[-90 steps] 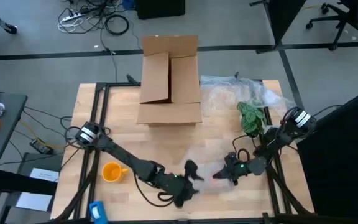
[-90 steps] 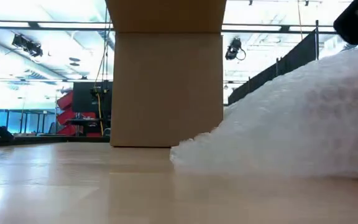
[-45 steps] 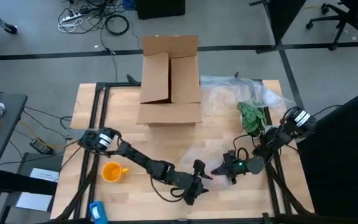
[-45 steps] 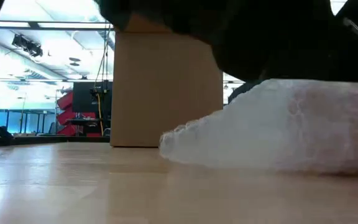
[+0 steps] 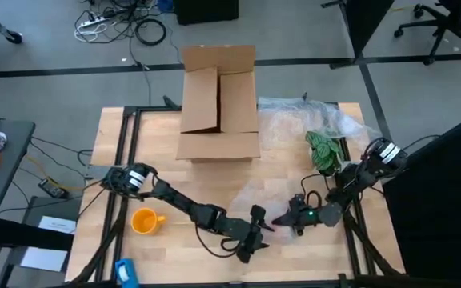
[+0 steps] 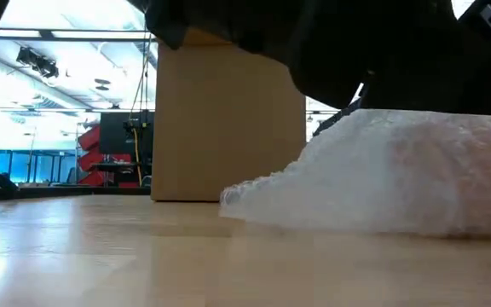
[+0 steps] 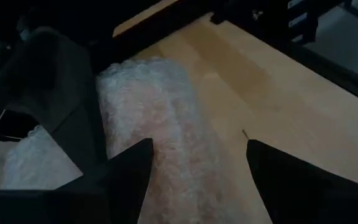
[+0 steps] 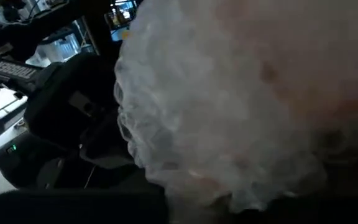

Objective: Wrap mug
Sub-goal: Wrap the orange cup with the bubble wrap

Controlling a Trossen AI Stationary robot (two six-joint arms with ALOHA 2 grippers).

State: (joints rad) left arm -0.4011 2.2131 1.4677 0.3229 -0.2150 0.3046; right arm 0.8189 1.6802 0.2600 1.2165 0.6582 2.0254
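Observation:
The yellow-orange mug [image 5: 144,220] stands on the table near the front left, away from both grippers. A sheet of clear bubble wrap [image 5: 264,202] lies bunched near the table's front middle and shows as a white heap in the low view [image 6: 382,183]. My left gripper [image 5: 254,226] is open. In its wrist view the fingers stand on either side of a ridge of the wrap [image 7: 166,124]. My right gripper [image 5: 285,218] faces it from the right, shut on the wrap, which fills its wrist view [image 8: 241,93]. My right gripper holds the bubble wrap at its right-hand edge [image 5: 278,214], coming nearly level from the table's right side. The wrap itself hides the fingers and the place of contact in the wrist view. The wrap's right part is raised, while its left edge [image 6: 237,198] rests on the table.
An open cardboard box [image 5: 218,104] stands at the back middle. Crinkly clear plastic [image 5: 310,120] and a green leafy item [image 5: 323,152] lie at the back right. Bare tabletop [image 5: 126,136] stretches between the mug and the box.
My left gripper has moved toward the table's right edge, up to the wrap and my right gripper, and now hangs over the low camera. The wrap's raised right part has sunk lower and flatter. Its left edge has crept slightly leftward along the table.

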